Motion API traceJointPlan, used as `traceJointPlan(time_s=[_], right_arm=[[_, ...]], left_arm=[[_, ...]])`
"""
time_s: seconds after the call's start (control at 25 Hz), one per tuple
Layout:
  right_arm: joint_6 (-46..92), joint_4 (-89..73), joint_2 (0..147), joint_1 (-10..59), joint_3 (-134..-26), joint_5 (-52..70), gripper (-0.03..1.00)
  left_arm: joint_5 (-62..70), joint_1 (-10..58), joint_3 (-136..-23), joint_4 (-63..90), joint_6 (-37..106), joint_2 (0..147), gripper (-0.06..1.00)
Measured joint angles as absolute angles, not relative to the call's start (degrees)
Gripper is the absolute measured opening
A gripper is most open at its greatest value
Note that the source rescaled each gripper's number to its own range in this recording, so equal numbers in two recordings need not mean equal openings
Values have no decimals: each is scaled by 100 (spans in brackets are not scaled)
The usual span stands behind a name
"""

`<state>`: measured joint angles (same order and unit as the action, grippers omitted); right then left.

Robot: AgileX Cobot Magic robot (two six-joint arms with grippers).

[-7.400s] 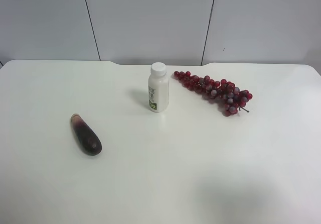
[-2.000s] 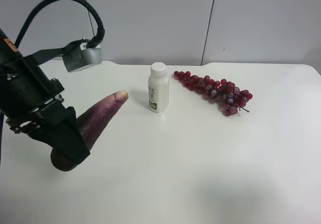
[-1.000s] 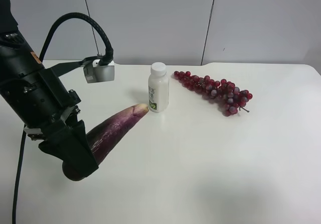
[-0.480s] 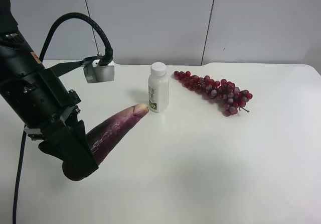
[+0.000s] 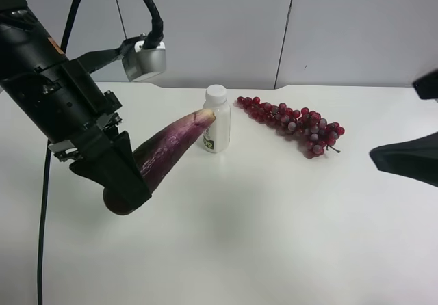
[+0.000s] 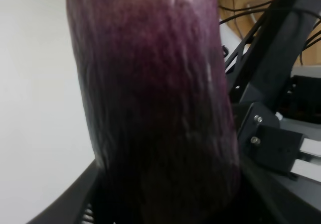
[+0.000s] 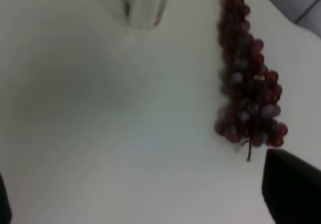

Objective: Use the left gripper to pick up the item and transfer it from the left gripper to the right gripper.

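The item, a dark purple eggplant (image 5: 164, 151), hangs tilted above the white table (image 5: 239, 236), its pale tip up beside the cap of the white bottle (image 5: 217, 119). My left gripper (image 5: 126, 189), at the exterior high view's left, is shut on its thick lower end. The left wrist view is filled by the eggplant (image 6: 155, 108) between the black fingers (image 6: 65, 204). My right gripper (image 5: 393, 120) comes in at that view's right edge, open and holding nothing. In the right wrist view its fingers (image 7: 291, 189) stand wide apart over the table and the grapes.
A red grape bunch (image 5: 294, 124) lies right of the bottle, between the two grippers; the right wrist view shows the grape bunch (image 7: 251, 83) and the bottle (image 7: 145, 3) blurred. A grey panelled wall (image 5: 219, 24) stands behind the table. Black frame parts and cables (image 6: 271, 98) show behind the eggplant.
My left arm has raised the eggplant and carried it a little right, so its tip now overlaps the bottle. The right gripper has come into the exterior high view at the right edge.
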<state>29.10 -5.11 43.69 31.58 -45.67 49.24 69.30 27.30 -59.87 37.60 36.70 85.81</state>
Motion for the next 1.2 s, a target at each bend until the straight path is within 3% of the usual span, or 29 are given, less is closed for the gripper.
traceJointPlan(time_s=[0.2, 0.64, 0.88, 1.2], right_arm=[[3175, 391, 5141, 4151, -4837, 4298, 100], [4203, 759, 6248, 5492, -4853, 3569, 100], [4380, 1505, 6593, 5913, -4853, 3317, 100], [4420, 2020, 6817, 5923, -4853, 2977, 100]], left_arm=[[6930, 2730, -5987, 3792, 3670, 8659, 0], [6930, 2730, -5987, 3816, 3665, 8677, 0], [6930, 2730, -5987, 3817, 3665, 8677, 0], [6930, 2730, -5987, 3822, 3665, 8677, 0]])
